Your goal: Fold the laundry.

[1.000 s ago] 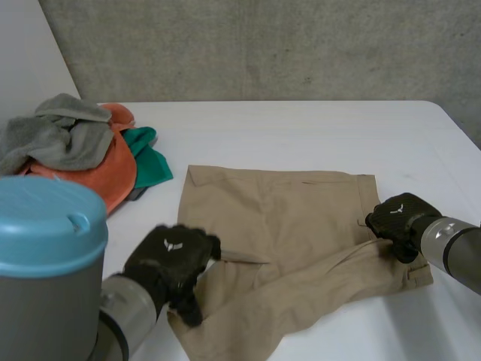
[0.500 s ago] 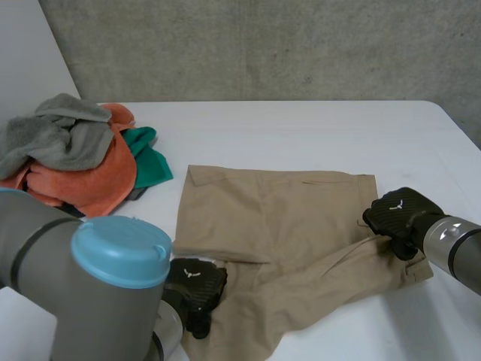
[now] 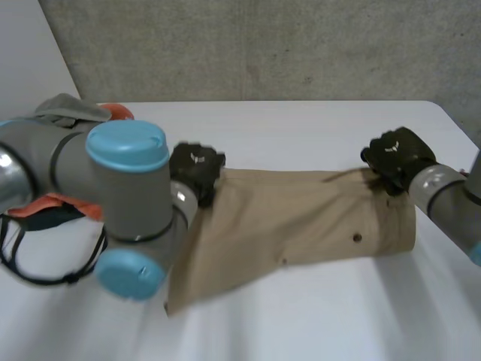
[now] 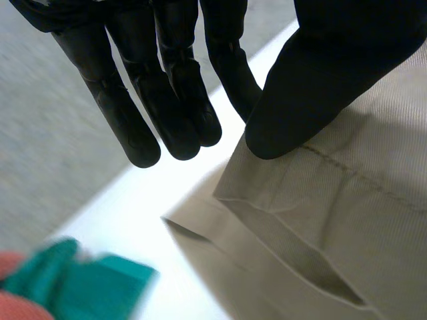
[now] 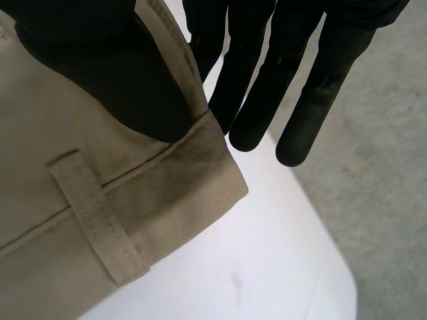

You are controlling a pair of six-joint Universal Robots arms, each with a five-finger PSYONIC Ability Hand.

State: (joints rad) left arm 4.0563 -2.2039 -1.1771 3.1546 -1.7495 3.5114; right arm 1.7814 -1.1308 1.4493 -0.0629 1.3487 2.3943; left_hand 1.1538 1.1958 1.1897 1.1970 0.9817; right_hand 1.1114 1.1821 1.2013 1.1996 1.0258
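Khaki shorts (image 3: 301, 218) lie folded in half across the middle of the white table (image 3: 301, 124). My left hand (image 3: 197, 167) is at their far left corner. In the left wrist view its thumb (image 4: 320, 80) pins the hemmed leg corner (image 4: 347, 220) against the straight fingers (image 4: 167, 100). My right hand (image 3: 394, 154) is at the far right corner. In the right wrist view its thumb (image 5: 113, 67) pinches the waistband (image 5: 100, 200) by a belt loop (image 5: 100, 223), with the fingers (image 5: 293, 87) reaching past the edge.
My left arm (image 3: 120, 188) crosses in front of the laundry pile at the table's left, where a grey towel (image 3: 68, 109) and orange cloth (image 3: 45, 204) show. A teal cloth (image 4: 73, 287) lies beyond the left hand. A concrete wall runs behind the table.
Both hands have carried the shorts' near edge up and over to the far edge, folding them in half. The left hand closed on the leg corner and swung far across.
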